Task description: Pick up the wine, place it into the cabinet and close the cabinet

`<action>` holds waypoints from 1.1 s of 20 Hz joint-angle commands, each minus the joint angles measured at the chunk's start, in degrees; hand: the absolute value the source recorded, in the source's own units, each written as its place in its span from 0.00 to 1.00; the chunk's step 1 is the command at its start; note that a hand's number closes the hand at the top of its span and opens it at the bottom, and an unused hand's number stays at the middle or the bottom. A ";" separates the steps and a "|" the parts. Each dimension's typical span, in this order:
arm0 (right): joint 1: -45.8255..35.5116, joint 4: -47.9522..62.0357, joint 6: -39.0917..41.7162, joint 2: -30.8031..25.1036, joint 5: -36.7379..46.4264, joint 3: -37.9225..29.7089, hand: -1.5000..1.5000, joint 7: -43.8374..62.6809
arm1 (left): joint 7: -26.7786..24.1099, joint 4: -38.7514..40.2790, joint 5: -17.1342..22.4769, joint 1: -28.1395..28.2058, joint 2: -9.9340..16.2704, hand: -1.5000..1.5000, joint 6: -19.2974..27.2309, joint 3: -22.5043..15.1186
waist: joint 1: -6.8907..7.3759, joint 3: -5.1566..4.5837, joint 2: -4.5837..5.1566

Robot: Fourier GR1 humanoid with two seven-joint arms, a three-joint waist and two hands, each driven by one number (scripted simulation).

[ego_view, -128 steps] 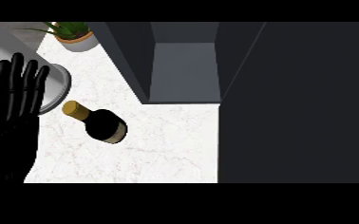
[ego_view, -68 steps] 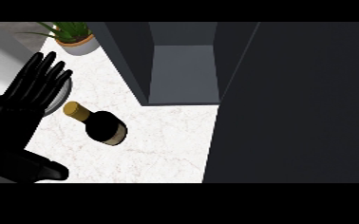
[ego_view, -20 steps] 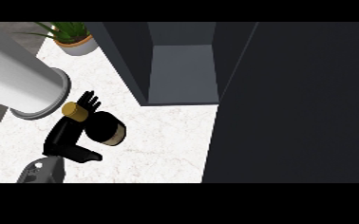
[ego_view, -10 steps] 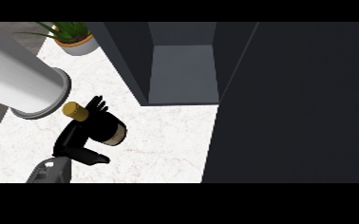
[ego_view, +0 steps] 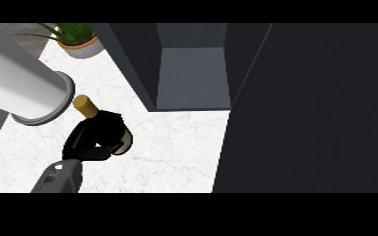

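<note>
The wine bottle stands on the white marble counter, its tan cork pointing up-left and its dark body mostly hidden. My left hand comes in from the lower left on a grey forearm and covers the bottle's body, with fingers and thumb curled round it. Only the cork and a pale edge of the bottle's base show. The cabinet stands open at the upper middle, with a bare grey floor inside. My right hand is nowhere in the view.
A large white cylinder stands at the left, just beside the cork. A potted plant sits at the back left. A broad dark panel, seemingly the cabinet's open door, fills the right side.
My left hand's fingers, spread over the bottle half a second ago, are now curled round its body. The bottle has tipped a little.
</note>
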 commanded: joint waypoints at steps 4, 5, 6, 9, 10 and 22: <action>3.04 -10.65 -0.41 -1.51 3.85 2.76 0.00 3.56 | -8.50 -0.30 -2.46 0.08 -0.49 1.00 1.27 -1.70 | 0.05 -0.01 -0.06; 1.28 -9.69 -1.37 -0.76 5.92 2.96 0.00 4.65 | -8.30 -3.22 -2.08 3.04 -1.80 1.00 1.75 -2.35 | 0.58 0.01 -0.22; 3.62 -11.20 -0.68 -2.31 4.01 1.81 0.00 2.71 | -10.03 -0.65 -3.00 1.70 -1.58 1.00 1.43 -2.75 | 0.01 0.00 -0.07; 6.44 -13.86 0.09 -4.76 0.83 -0.71 0.00 1.73 | -9.19 -3.08 -2.06 1.80 -0.12 1.00 1.19 -2.48 | 0.09 0.07 -0.13; 6.47 -11.15 -0.59 -3.30 3.46 2.22 0.00 -0.22 | -9.40 -4.85 -1.14 4.09 1.64 1.00 -0.72 -2.12 | 0.52 0.07 -0.21; 8.46 -12.92 -3.25 -4.97 4.25 4.29 0.00 -1.15 | -2.73 -21.42 1.80 15.41 -7.76 1.00 6.33 -6.01 | 0.61 0.12 -0.54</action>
